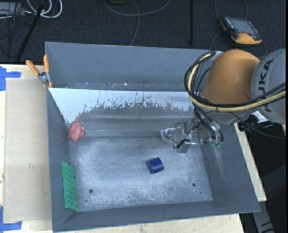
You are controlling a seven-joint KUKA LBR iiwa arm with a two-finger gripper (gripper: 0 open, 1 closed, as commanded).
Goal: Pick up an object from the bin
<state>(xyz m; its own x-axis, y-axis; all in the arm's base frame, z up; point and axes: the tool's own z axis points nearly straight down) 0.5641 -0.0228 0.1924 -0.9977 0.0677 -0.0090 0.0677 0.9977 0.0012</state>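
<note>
While arm (231, 79) reaches in from right, gripper (181, 141) hangs low | blue block (155, 165) near | gripper state unclear

- orange cover (231, 76): smooth rounded dome
- arm link (275, 84), cover's 3 o'clock: pale grey, black KUKA lettering
- cables (196, 89): black and pale yellow, looped round cover from 9 to 6 o'clock
- gripper (181, 140), cover's 7 o'clock: clear plastic over silver metal, small green part at wrist

Scuffed matt grey metal bin (124, 67), glossy blue plastic block (155, 165), studded green plastic plate (69, 186).
</note>
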